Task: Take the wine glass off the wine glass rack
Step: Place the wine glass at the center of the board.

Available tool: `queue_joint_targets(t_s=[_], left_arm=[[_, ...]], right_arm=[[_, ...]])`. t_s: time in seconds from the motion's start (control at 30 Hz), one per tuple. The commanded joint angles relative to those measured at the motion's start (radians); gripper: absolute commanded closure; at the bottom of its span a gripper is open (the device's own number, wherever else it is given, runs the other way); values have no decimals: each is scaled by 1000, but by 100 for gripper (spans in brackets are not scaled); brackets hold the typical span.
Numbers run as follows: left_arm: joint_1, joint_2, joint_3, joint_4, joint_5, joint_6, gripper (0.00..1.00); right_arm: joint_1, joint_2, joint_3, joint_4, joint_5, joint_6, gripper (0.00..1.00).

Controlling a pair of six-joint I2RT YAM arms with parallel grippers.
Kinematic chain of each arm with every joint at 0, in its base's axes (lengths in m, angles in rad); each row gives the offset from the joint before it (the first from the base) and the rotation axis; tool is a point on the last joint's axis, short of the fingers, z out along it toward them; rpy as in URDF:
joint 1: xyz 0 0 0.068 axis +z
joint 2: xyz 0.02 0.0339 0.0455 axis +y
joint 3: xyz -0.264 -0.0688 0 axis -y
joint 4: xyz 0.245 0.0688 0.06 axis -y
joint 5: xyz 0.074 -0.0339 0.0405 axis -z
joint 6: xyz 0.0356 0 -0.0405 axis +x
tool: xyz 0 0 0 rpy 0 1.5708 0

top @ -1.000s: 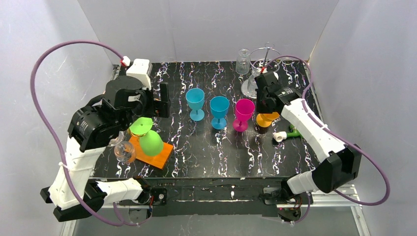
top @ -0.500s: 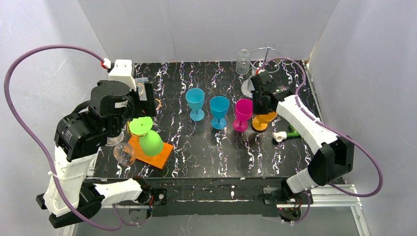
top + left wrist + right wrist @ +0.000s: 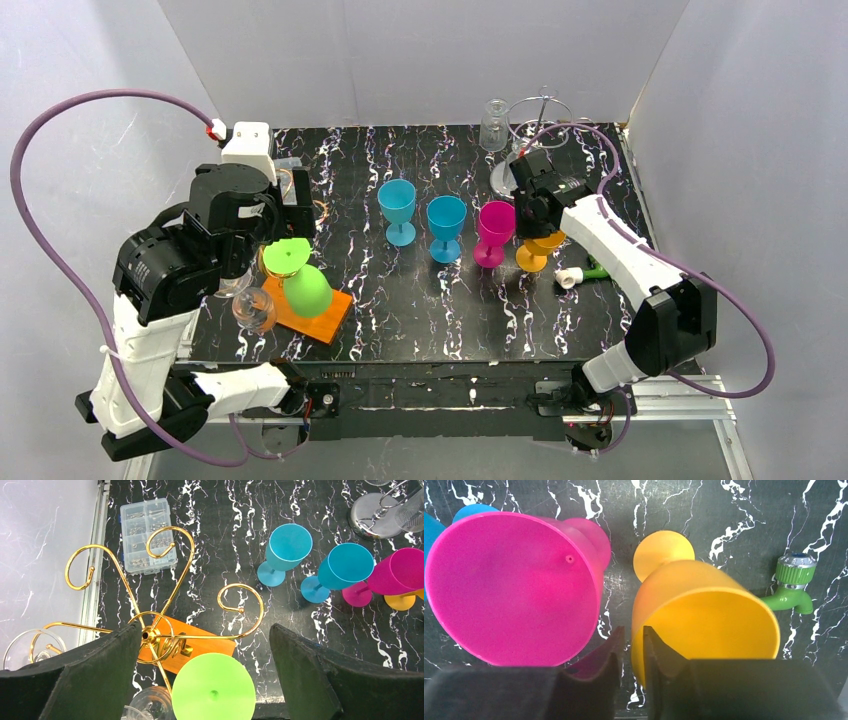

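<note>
The right gripper (image 3: pixel 630 640) is just opening around the rim wall of the orange plastic wine glass (image 3: pixel 704 615), just right of the magenta plastic goblet (image 3: pixel 514 585) — nearly touching it. So close a release could let the glass swing or slip and topple the magenta goblet. The left gripper (image 3: pixel 204 630), well left of that goblet, gapes wide and empty. Black white-veined marble tabletop (image 3: pixel 420 300); plain white walls (image 3: pixel 420 60).

wine glass (image 3: pixel 22 644) partly hidden, silver stand (image 3: pixel 371 517) cut off top-right
</note>
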Motion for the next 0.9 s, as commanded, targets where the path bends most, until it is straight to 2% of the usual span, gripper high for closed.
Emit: queue_joint_targets(t_s=[0.0, 0.43, 0.63, 0.87], left_arm=[[-5, 10, 39, -35, -36, -11, 2], [-5, 38, 107, -125, -45, -59, 2], [-5, 60, 210, -256, -87, -116, 2], [-5, 99, 192, -375, 46, -154, 2]], right_arm=[[-8, -28, 25, -10, 19, -19, 67], [-8, -118, 173, -118, 52, -51, 33], [-8, -189, 219, -145, 23, -81, 14], [-8, -224, 250, -132, -122, -98, 4]])
